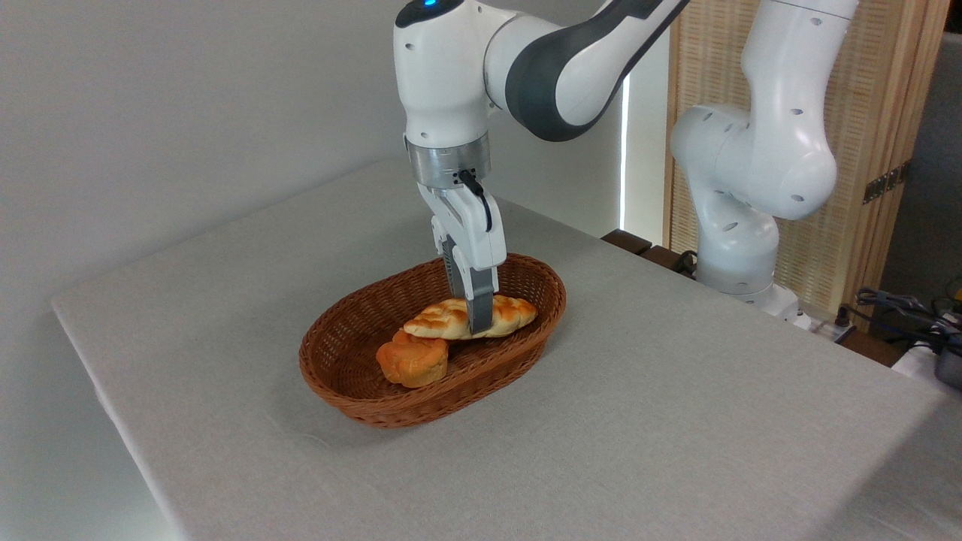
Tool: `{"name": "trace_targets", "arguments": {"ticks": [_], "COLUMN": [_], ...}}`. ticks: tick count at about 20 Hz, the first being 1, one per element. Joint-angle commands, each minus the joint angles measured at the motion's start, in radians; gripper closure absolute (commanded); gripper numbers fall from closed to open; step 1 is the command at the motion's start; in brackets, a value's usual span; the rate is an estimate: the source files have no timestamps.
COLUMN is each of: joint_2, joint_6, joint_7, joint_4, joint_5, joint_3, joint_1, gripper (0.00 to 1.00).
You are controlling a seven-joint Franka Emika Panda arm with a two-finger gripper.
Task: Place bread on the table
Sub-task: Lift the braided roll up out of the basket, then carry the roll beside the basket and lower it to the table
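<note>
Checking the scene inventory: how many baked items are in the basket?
2. The braided bread lies across the basket middle; the round bun sits in front, partly beneath it. More could be hidden.

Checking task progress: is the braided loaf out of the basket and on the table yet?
No, the braided loaf lies inside the wicker basket, leaning on the round bun, with the gripper down at it.
</note>
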Motion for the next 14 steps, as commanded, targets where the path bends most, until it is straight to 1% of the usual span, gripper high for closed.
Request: {"name": "trace_targets", "arguments": {"ticks": [1,2,3,6,7,10,12,14], "joint_2": [0.002,0.000,-0.001,-0.001,0.002,0.019,0.071,0.160], "joint_6": [0.005,-0.001,-0.030,-0.180,-0.213,-0.265,-0.274,-0.310], "joint_7": [0.012,0.010,0.009,0.012,0.012,0.010,0.005,0.004], "joint_4": [0.005,0.008,0.020,0.127,0.159,0.244,0.327,0.434], "joint_5": [-0.019,-0.019,-0.019,-0.021,-0.022,-0.016,-0.021,-0.019], "joint_3": [0.012,0.012,0.012,0.012,0.012,0.023,0.034,0.035], "joint_1": [-0.010,-0.010,-0.009,-0.003,0.001,0.011,0.051,0.080], "gripper": [0.54,0.56,0.57,0.57,0.57,0.57,0.56,0.56]}}
